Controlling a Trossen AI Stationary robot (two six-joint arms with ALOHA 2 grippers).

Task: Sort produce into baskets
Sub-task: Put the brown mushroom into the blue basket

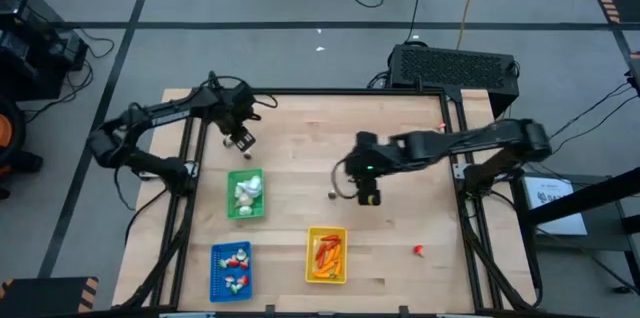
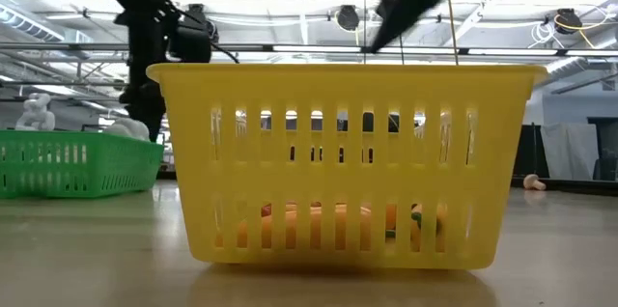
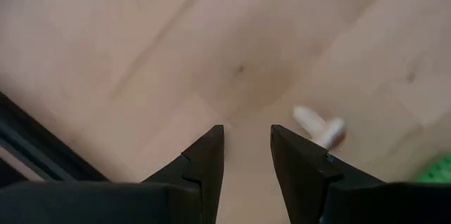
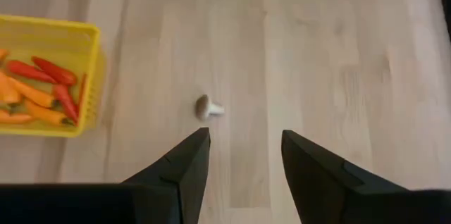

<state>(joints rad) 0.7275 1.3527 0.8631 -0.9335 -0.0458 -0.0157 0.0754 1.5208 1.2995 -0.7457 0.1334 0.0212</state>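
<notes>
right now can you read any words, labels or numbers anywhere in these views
No text can be read.
White sheet off the table's right edge: carries print, too small to read.
Yellow basket, green basket, blue basket: no labels visible.

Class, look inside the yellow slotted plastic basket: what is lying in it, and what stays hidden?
The yellow slotted plastic basket holds orange carrots and red peppers. Its far end is cut off in the right wrist view, and whatever lies beneath the pile is covered.

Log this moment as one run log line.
left end effector: open, empty, over table near white piece | right end effector: open, empty, above mushroom | yellow basket: carrots, peppers
</notes>
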